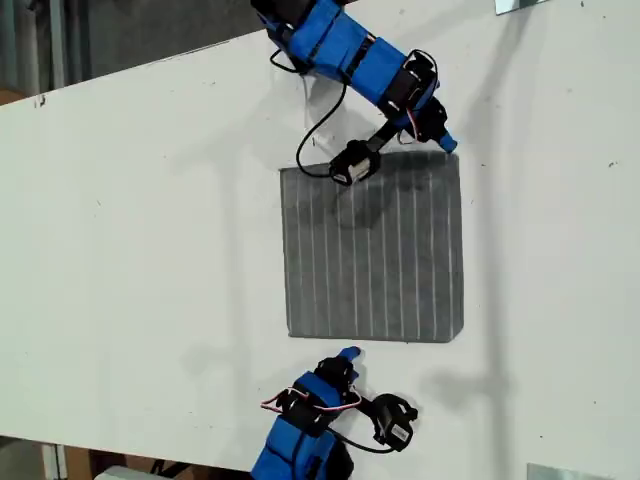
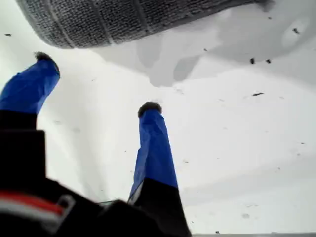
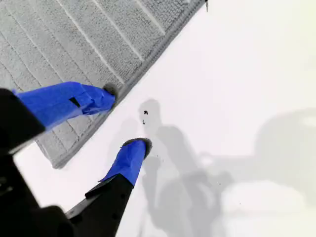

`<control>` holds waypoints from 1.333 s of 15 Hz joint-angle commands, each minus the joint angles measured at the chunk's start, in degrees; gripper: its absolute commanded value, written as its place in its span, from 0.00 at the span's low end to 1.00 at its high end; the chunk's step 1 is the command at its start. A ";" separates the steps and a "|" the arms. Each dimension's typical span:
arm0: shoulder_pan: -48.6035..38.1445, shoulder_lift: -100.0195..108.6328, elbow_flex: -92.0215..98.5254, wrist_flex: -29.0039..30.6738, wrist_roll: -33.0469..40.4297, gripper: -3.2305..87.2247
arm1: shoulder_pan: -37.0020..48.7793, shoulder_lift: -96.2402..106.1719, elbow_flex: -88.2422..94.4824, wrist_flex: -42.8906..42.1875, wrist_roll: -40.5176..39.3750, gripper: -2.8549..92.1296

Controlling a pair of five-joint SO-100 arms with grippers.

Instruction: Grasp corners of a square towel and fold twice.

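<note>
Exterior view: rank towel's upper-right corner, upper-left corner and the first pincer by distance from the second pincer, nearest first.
From my second pincer, by the exterior view:
1. upper-left corner of the towel, across the towel from the pincer.
2. upper-right corner, along the top edge.
3. my first pincer, above the top edge.

1. A white table (image 1: pixel 150 250) filled most of the exterior view.
2. Small dark specks (image 2: pixel 256 94) dotted its surface.
3. A pale metal bracket (image 1: pixel 520 5) sat at one o'clock; another (image 1: pixel 565 472) at five o'clock.
</note>
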 commanded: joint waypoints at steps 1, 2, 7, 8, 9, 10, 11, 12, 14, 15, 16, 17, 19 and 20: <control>0.62 -0.35 -1.85 -2.99 0.18 0.24 | -0.62 -4.57 -8.44 -2.37 -0.35 0.41; 0.62 -0.70 -1.85 -3.43 0.18 0.24 | 0.09 -7.12 -10.02 -4.92 -2.20 0.41; 1.58 -2.02 -1.49 -5.10 0.00 0.24 | 6.24 -11.25 -11.16 -4.31 -8.35 0.40; 1.85 -1.23 -1.41 -4.13 -0.44 0.24 | 7.73 -10.90 -11.16 -3.08 -9.93 0.40; 2.29 0.09 -0.79 -3.52 -1.05 0.23 | 9.05 -10.72 -11.34 -3.34 -11.69 0.40; 2.72 1.32 0.26 -3.43 -1.67 0.23 | 9.84 -11.25 -11.43 -4.31 -12.83 0.38; 2.99 2.20 1.67 -3.78 -2.11 0.23 | 10.20 -11.95 -11.43 -5.36 -13.27 0.27; 3.25 2.81 2.90 -4.75 -2.20 0.23 | 10.28 -12.48 -11.43 -5.89 -12.66 0.03; 4.57 2.72 4.22 -7.65 -2.90 0.23 | 10.11 -13.54 -12.66 -5.71 -11.07 0.03; 6.15 1.58 1.93 -6.94 -4.48 0.23 | 9.93 -13.54 -13.10 -5.27 -10.81 0.03; 7.91 -2.20 -6.77 0.44 -5.80 0.23 | 10.02 -13.36 -13.18 -4.92 -10.81 0.03; 8.88 -10.28 -21.80 11.69 -5.10 0.24 | 10.28 -13.36 -13.18 -4.83 -10.99 0.03; 8.79 -29.79 -50.80 24.52 1.76 0.26 | 10.46 -13.62 -13.97 -4.92 -11.78 0.03; 8.35 -34.63 -55.63 23.38 3.96 0.26 | 10.55 -14.59 -17.14 -3.78 -13.27 0.03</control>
